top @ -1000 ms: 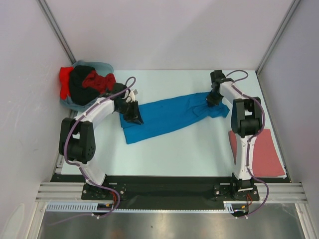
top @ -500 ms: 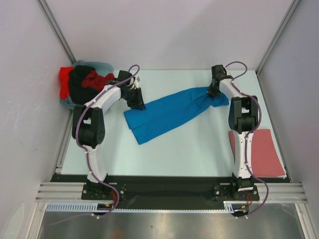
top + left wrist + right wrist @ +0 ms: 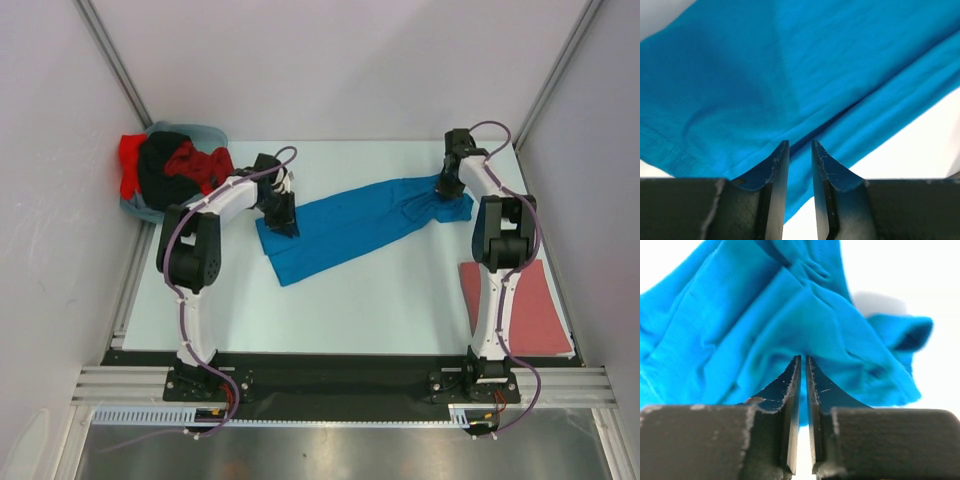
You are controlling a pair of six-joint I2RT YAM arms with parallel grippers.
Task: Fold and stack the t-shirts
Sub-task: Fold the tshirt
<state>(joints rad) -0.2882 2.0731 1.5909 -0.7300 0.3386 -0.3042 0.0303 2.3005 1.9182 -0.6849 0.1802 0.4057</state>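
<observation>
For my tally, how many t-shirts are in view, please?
5: blue shirt stretched mid-table; pinkish-red shirt folded near right; red shirt, black shirt and dark red shirt piled far left, perhaps hiding more.

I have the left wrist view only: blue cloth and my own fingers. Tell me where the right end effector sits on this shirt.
Observer: The right end effector is pinched on a bunched fold at the far right end of the blue shirt, which is stretched between the two arms.
Operator: Report any other shirts.
Observer: A pinkish-red shirt lies flat at the near right, beside the right arm.
Operator: List the rest.
Observer: A heap of red and black shirts sits in the far left corner, apart from the blue shirt.
</observation>
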